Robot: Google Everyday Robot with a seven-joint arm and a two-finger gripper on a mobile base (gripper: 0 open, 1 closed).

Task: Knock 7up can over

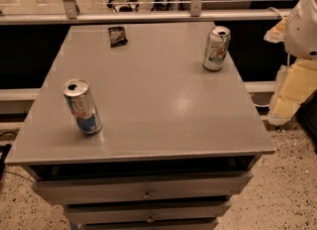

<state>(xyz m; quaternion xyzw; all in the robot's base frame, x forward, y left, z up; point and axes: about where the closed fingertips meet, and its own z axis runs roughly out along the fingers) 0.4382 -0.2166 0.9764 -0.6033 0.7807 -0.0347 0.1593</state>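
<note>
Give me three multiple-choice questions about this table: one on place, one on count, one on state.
1. Where does the silver-white, green-lettered 7up can stand on the grey tabletop? A back right, B front left, C centre.
2. How many cans are there? A one, B two, C three.
3. The 7up can is: A upright, B tipped over, C crushed.
Answers: A, it is near the back right corner, with the robot's pale tool off the table's right side; B, it plus the slim silver-and-blue can; A, its top faces up.

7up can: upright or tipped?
Upright: 7up can stands on its base, top up, far right of the table. Gripper hangs beyond its right edge, apart.
</note>
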